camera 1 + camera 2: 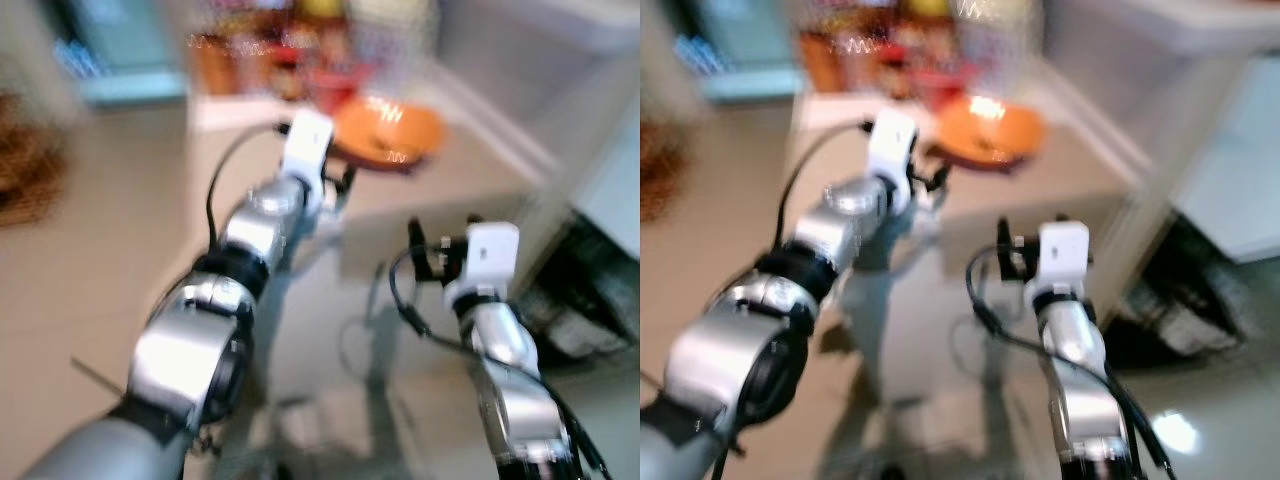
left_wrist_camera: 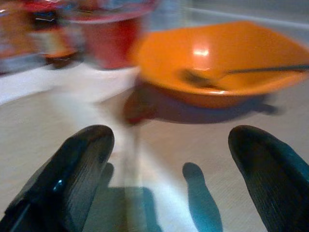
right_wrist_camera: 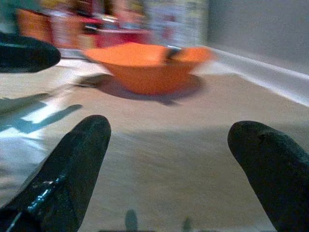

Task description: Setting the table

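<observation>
Home kitchen: counter (image 1: 330,300) with bowl (image 1: 390,135) and food jars (image 1: 260,55).

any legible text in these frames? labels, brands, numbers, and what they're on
None can be read.
Packages and jars behind the orange bowl: printed labels, too blurred to read.
Red container beside the bowl: no text can be made out.
White housings on both wrists, left and right: no markings can be made out.

Right gripper (image 3: 169,159) fingers spread wide above beige table (image 3: 193,125); orange bowl (image 3: 147,65) well beyond, blurred.
</observation>
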Controlling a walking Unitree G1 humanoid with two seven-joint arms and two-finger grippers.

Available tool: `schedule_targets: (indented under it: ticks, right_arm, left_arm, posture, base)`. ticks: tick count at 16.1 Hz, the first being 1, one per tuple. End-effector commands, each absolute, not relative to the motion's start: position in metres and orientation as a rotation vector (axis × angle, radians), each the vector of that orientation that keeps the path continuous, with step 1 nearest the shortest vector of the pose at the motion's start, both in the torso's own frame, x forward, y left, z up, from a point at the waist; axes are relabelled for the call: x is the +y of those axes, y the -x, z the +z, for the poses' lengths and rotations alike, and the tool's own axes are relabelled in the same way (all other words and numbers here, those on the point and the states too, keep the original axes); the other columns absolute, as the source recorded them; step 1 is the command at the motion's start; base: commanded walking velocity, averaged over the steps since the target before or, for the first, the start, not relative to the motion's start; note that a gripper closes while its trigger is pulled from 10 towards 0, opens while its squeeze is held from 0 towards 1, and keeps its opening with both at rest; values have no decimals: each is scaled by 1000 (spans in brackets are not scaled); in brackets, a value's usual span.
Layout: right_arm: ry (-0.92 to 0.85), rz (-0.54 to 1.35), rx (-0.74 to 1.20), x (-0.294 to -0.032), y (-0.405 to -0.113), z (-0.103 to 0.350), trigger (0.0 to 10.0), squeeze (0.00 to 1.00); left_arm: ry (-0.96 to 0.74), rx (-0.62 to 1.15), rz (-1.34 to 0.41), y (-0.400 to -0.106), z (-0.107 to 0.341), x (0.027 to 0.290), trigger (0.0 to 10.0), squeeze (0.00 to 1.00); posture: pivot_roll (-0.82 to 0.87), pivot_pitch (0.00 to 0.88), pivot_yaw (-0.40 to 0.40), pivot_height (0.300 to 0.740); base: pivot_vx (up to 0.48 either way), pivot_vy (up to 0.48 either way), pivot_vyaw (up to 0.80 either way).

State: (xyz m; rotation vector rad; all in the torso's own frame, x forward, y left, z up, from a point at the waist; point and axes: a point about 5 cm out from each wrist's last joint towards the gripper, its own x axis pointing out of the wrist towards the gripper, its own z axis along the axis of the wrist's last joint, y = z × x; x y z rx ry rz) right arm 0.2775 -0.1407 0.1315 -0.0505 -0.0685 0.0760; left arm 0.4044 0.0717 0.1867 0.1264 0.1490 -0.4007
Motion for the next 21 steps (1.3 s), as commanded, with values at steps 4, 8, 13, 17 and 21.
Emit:
schedule_targets:
  ticks: [4, 8, 13, 17, 21]
  right_arm:
    - [48, 73, -78, -140, -275, 135, 10000, 0]
    - [51, 137, -38, -142, -258, 130, 10000, 0]
    - [49, 132, 12, -149, -242, 123, 10000, 0]
    - [45, 134, 16, -147, -241, 125, 10000, 0]
    - [40, 137, 3, -148, -240, 133, 10000, 0]
  left_arm:
    - [-143, 116, -380, -408, 197, 71, 10000, 0]
    - [-221, 130, -393, -408, 196, 67, 10000, 0]
    - [-270, 161, -392, -411, 201, 70, 10000, 0]
    - [-274, 187, -410, -412, 205, 69, 10000, 0]
    - [-253, 288, -500, -409, 201, 59, 10000, 0]
  posture:
    - [-105, 0, 39, 740]
    - [-104, 0, 36, 740]
    - [-118, 0, 39, 740]
    - [-122, 1, 45, 740]
    - [-122, 11, 56, 740]
  base:
    - [480, 0, 0]
    - [77, 0, 0]
    - [0, 0, 0]
    - [0, 0, 0]
    - [0, 0, 0]
